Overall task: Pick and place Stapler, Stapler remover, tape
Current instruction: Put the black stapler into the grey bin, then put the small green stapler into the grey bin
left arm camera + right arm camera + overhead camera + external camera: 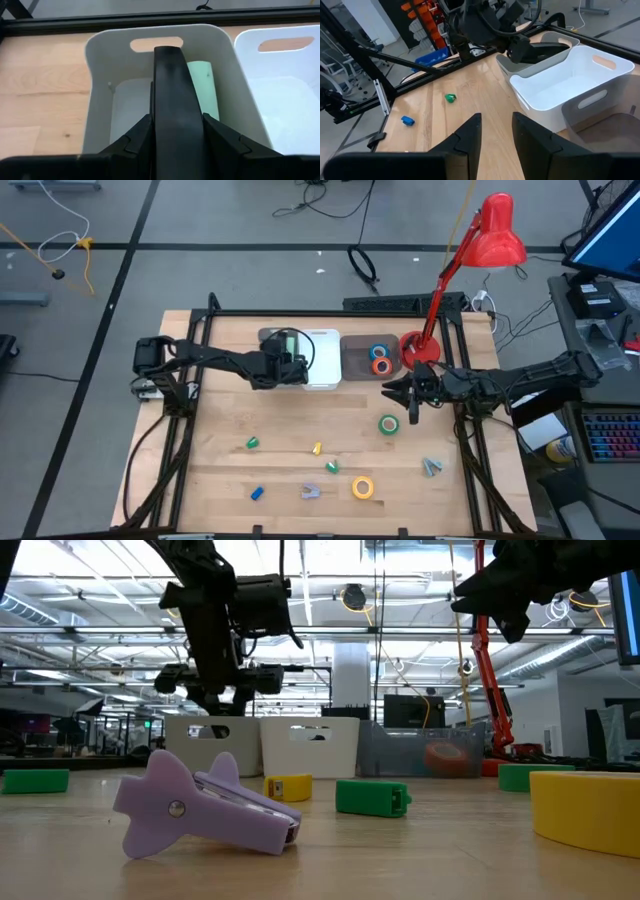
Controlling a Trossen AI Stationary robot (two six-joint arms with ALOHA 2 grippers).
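I have the left gripper (172, 120) clamping a black stapler (172, 75) over the grey bin (100, 60); off-centre release may clip its rim. Right gripper (495, 132), part-open and empty, hovers near green tape (388, 424).

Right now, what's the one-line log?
left pincer: holding black stapler over grey bin | right pincer: open, empty, near green tape

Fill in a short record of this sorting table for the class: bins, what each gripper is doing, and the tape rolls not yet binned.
Bins: grey bin, white bin, dark bin
Left gripper: over the grey bin, holding a black stapler
Right gripper: open, empty, above the table near the dark bin
Tape in dark bin: blue roll, orange roll
Tape on table: green roll, yellow roll
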